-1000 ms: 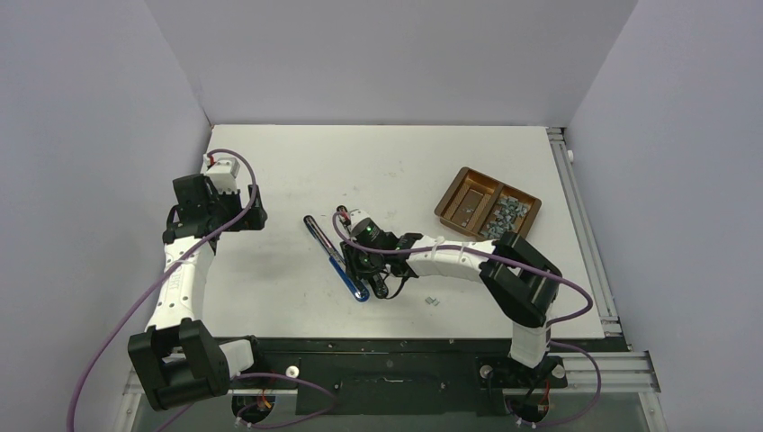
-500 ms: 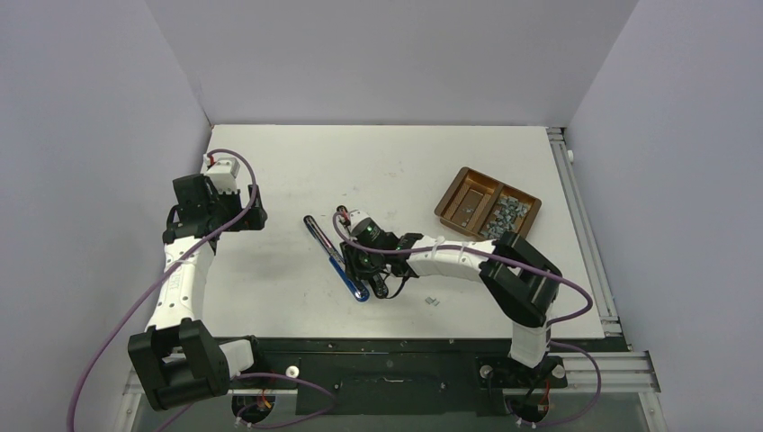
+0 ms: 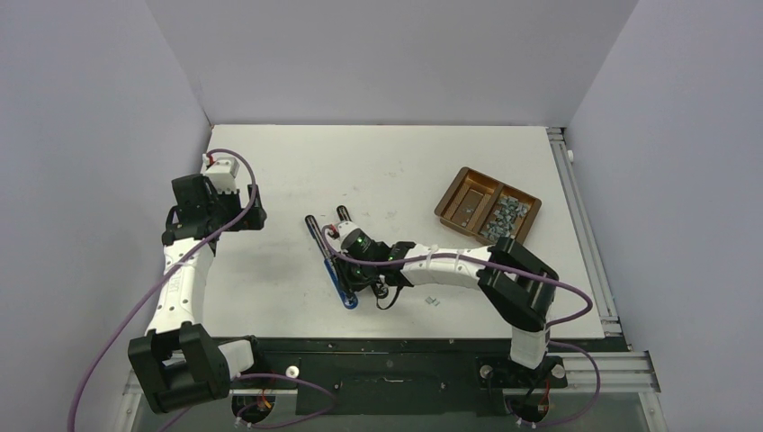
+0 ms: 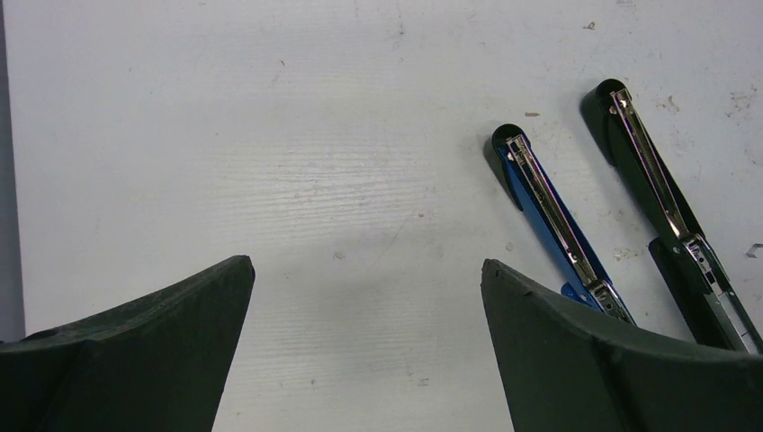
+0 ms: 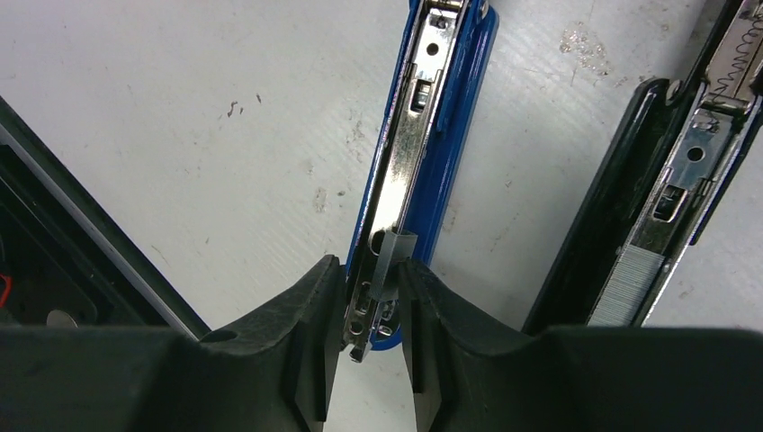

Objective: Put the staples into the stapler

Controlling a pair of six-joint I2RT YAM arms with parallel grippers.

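Right hand (image 5: 369, 270): fingers drawn close together, pinching what I take to be a short staple strip (image 5: 393, 261). It is silver and stands steeply between the pads. It sits directly over the near end of the blue stapler (image 3: 326, 252), against that stapler's metal rail.

The blue stapler lies opened flat on the worktop (image 3: 270, 162). Its long axis runs far-left to near-right. A second, black stapler (image 5: 630, 180) lies just right of the blue one and roughly parallel to it. A block of staples (image 5: 619, 286) shows in its channel.

Judgement: the coming move turns on bringing the strip's long axis down onto the rail's axis. At present the strip is upright and the rail runs away from the hand.

Left hand (image 4: 366, 265): spread wide, holding nothing, well to the left of the staplers. The right arm is plainly the nearer.

Spare staples sit in the right compartment (image 3: 507, 214) of the brown tray (image 3: 454, 193), far right. A few loose staples (image 3: 432, 301) lie near the right arm.

No brand, label or writing is legible on any part.
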